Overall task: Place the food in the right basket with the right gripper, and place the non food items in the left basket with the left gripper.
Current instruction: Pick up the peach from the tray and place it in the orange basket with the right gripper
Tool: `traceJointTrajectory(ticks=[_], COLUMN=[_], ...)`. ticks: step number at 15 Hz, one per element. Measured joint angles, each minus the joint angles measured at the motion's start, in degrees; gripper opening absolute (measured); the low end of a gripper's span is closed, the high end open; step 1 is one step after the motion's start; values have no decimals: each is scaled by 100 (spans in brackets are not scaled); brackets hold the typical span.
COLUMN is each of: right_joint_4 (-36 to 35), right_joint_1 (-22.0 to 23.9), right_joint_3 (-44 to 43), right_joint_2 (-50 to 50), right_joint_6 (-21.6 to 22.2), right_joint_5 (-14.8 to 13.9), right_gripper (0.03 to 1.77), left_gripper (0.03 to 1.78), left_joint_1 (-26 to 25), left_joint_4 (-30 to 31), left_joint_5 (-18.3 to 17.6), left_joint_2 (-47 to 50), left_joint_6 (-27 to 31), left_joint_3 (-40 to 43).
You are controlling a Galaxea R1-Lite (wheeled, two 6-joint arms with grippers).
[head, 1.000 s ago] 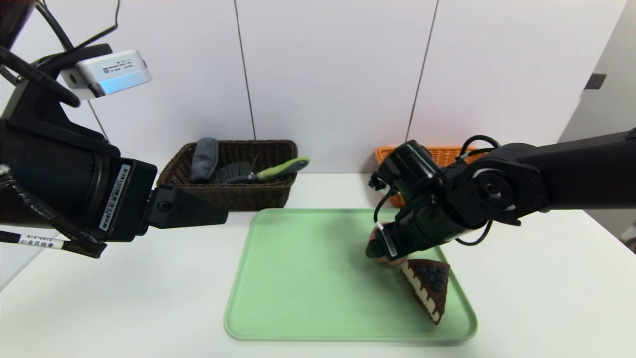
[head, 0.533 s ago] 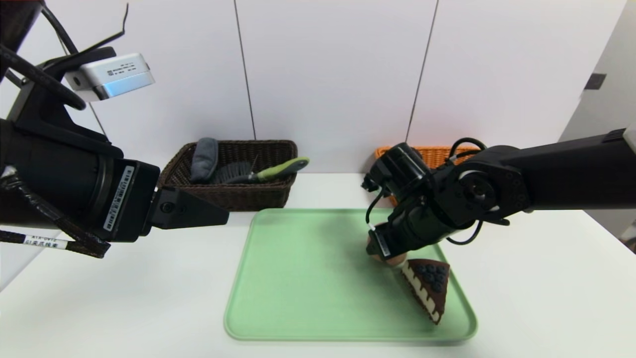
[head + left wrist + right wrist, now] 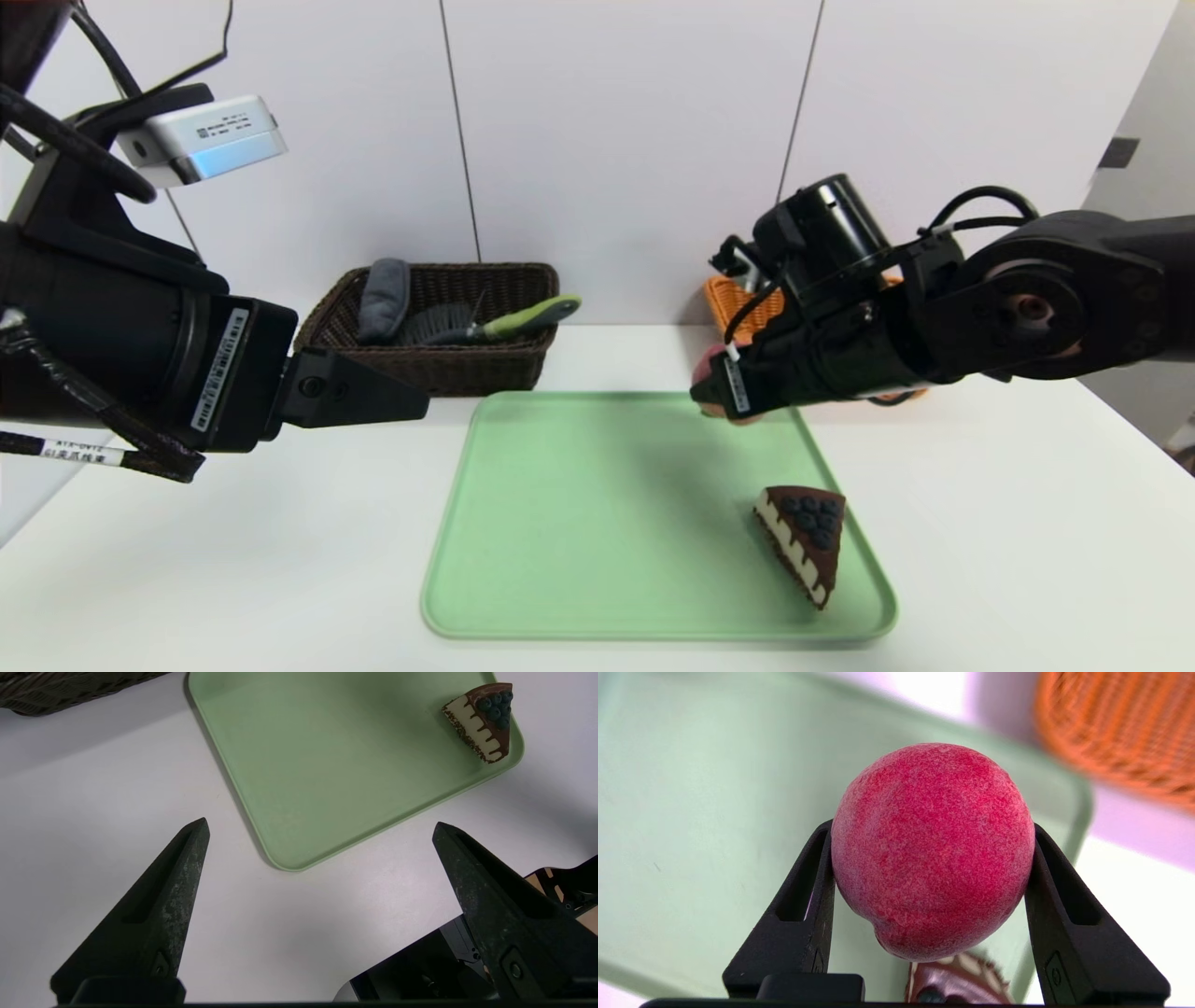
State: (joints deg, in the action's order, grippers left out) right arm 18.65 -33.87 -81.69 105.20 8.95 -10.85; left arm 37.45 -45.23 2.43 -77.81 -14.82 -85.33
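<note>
A chocolate cake slice (image 3: 805,541) topped with blueberries lies at the near right corner of the green tray (image 3: 597,523), which sits on the white table (image 3: 1027,541). The left gripper (image 3: 320,828) hangs over the table's left side near the tray's near left corner, its fingers spread wide and holding nothing. Above the tray's far right corner, the right gripper (image 3: 931,835) has its fingers clamped on a red peach (image 3: 931,851), clear of the tray. Along the table's far edge stand the brown basket (image 3: 439,359) with a brush (image 3: 485,322) and a grey item inside, and the orange basket (image 3: 733,303).
</note>
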Motion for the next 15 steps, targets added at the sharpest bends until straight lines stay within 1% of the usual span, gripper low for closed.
traceJointTrajectory(ticks=[2,5,8,12,15], right_joint_4=[-297,-369,-496,-769,-791], right_joint_1=[184,529,928,1340,1581], right_joint_3=[-127,-467,-789,-1180,-1549], right_joint_2=[-156,-221,-66,577,1211], right_joint_6=[-5,20,12,4,6], right_joint_5=[-4,-33,-37,-212,-255], right_gripper=[112,112,111,111,111], left_gripper=[169,169,169,169,169], left_joint_1=[0,0,0,0,0], left_joint_4=[5,6,9,13,17], left_joint_5=[-1,-1,-1,-1,0], left_joint_2=[6,9,11,13,13], left_joint_6=[-5,-11,-11,-11,-24], left_joint_3=[0,0,6,2,0])
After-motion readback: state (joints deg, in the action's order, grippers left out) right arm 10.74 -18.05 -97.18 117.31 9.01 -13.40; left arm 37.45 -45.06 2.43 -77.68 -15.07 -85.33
